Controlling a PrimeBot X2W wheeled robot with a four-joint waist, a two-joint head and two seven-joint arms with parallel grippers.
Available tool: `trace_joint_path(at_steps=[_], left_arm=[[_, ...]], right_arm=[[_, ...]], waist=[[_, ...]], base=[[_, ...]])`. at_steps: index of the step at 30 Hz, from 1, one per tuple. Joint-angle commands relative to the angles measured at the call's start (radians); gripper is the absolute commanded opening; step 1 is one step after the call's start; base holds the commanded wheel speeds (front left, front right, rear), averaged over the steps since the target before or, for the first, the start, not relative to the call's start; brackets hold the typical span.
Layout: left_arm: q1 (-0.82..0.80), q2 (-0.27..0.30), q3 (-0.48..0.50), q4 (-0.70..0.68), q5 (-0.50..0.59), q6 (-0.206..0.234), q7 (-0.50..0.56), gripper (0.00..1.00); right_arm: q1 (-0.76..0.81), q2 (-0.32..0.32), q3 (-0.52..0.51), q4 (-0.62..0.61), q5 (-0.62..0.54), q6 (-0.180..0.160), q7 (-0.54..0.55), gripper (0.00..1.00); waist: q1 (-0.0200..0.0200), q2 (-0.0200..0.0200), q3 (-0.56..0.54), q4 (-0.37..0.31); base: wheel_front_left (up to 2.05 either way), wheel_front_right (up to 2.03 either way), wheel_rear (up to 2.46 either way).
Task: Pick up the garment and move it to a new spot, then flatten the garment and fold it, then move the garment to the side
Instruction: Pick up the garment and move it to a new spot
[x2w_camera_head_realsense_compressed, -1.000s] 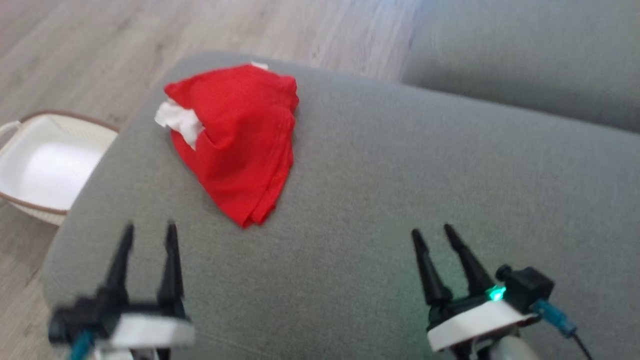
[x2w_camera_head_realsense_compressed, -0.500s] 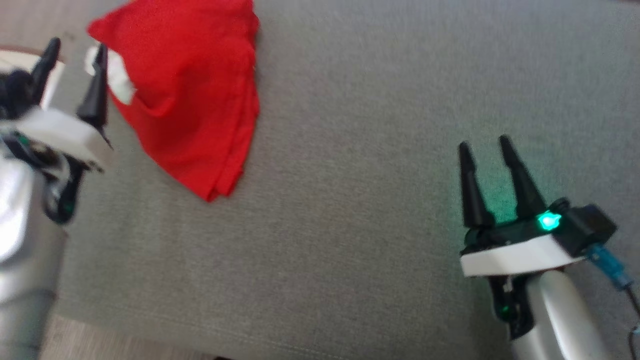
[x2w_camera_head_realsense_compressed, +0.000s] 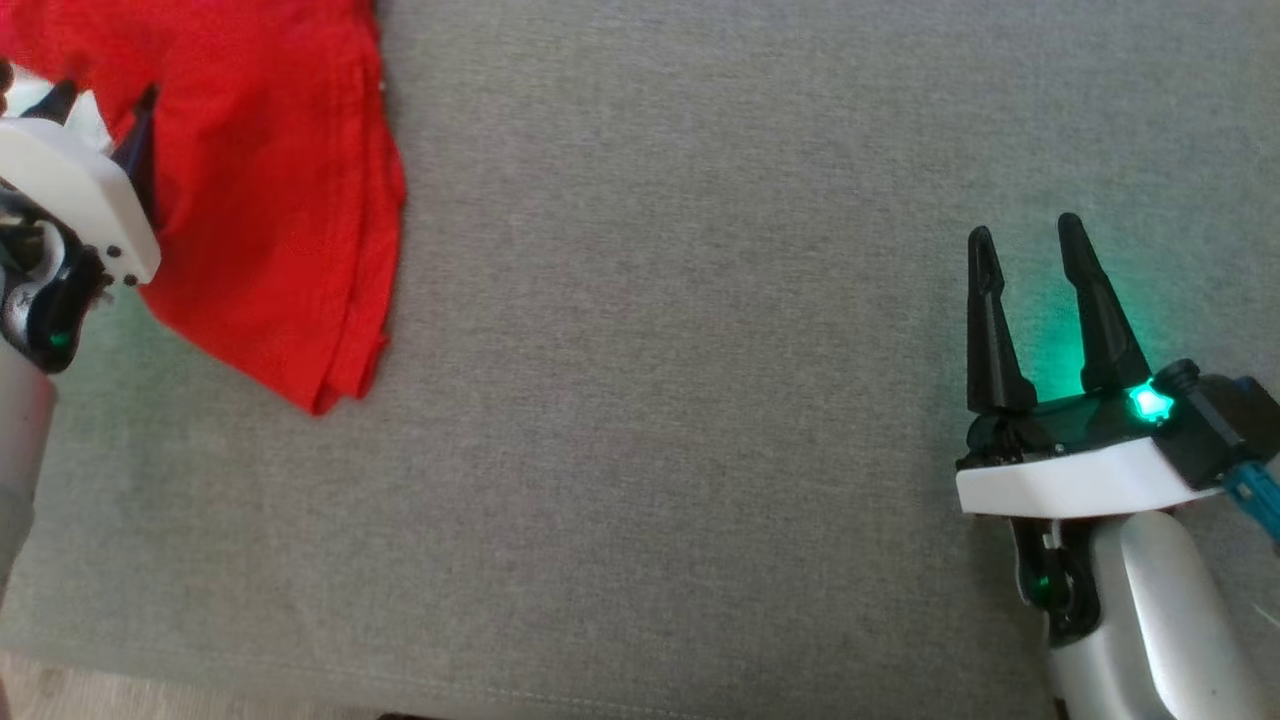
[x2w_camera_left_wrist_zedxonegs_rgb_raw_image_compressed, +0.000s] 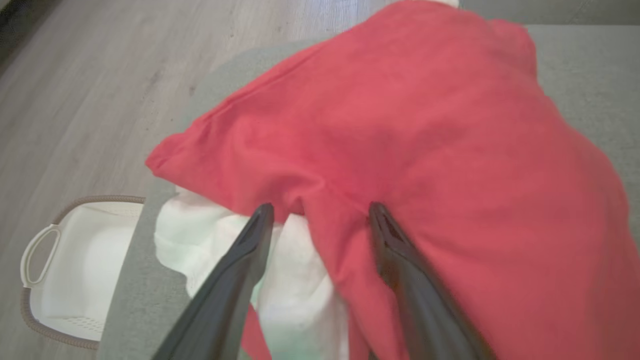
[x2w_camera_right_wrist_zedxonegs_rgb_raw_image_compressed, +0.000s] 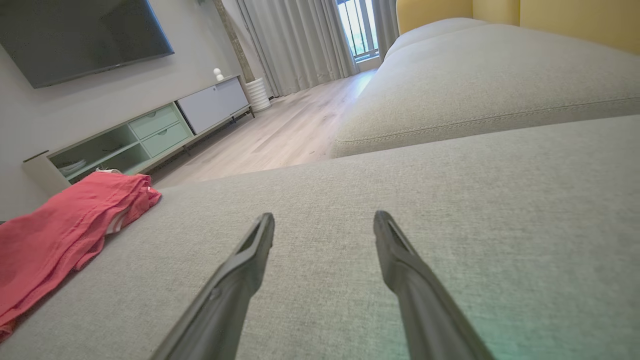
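Left gripper (x2w_camera_left_wrist_zedxonegs_rgb_raw_image_compressed: 321, 207) has moved up to red garment (x2w_camera_head_realsense_compressed: 270, 200), upper left, jaws spread wide, gripping nothing | right gripper (x2w_camera_head_realsense_compressed: 1024, 227) lower right, wide, empty | garment lies on grey sofa cushion (x2w_camera_head_realsense_compressed: 700, 400); wood floor (x2w_camera_right_wrist_zedxonegs_rgb_raw_image_compressed: 280, 135), white basket (x2w_camera_left_wrist_zedxonegs_rgb_raw_image_compressed: 75, 270) beside

Red garment (x2w_camera_head_realsense_compressed: 270, 180): top & left cut by head-view edge; in left wrist view runs off right & bottom. Left gripper (x2w_camera_head_realsense_compressed: 104, 95): body cut at left edge, fingers mostly behind own white housing. White basket (x2w_camera_left_wrist_zedxonegs_rgb_raw_image_compressed: 75, 270): one side hidden behind sofa cushion (x2w_camera_left_wrist_zedxonegs_rgb_raw_image_compressed: 135, 300); shelf items (x2w_camera_right_wrist_zedxonegs_rgb_raw_image_compressed: 72, 166) too small to ID.
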Motion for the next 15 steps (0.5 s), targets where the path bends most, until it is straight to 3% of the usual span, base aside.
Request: trace_joint_path(at_steps=[1,3,4,5,6,15], left_arm=[[-0.037,0.068,0.022,-0.003,-0.013,0.002,0.005,1.0],[-0.046,0.063,0.001,0.021,-0.042,0.002,0.008,1.0],[-0.05,0.06,-0.008,0.031,-0.056,0.002,0.008,0.8],[-0.054,0.059,-0.014,0.04,-0.069,0.002,0.002,0.29],[-0.06,0.059,-0.015,0.051,-0.082,0.002,-0.007,0.0],[-0.133,0.075,-0.043,0.072,-0.134,0.002,-0.167,0.0]], right_arm=[[-0.015,-0.001,0.026,-0.039,-0.011,-0.001,0.005,1.0],[-0.014,-0.001,0.022,-0.046,-0.016,-0.001,0.006,1.0],[-0.014,-0.001,0.02,-0.049,-0.017,-0.001,0.007,1.0],[-0.014,-0.001,0.019,-0.051,-0.018,-0.001,0.009,1.0],[-0.014,-0.001,0.018,-0.054,-0.018,-0.001,0.01,1.0],[-0.01,-0.001,0.016,-0.037,-0.007,-0.001,0.004,1.0]], waist=[[-0.0001,0.0,0.009,-0.01],[-0.0001,0.0,0.013,-0.014],[-0.0001,0.0,0.014,-0.015],[-0.0001,0.0,0.016,-0.016],[-0.0001,0.0,0.016,-0.017],[-0.0001,0.0,-0.025,-0.016]], base=[[0.0,0.0,0.0],[0.0,0.0,0.0],[0.0,0.0,0.0],[0.0,0.0,0.0],[0.0,0.0,0.0],[0.0,0.0,0.0]])
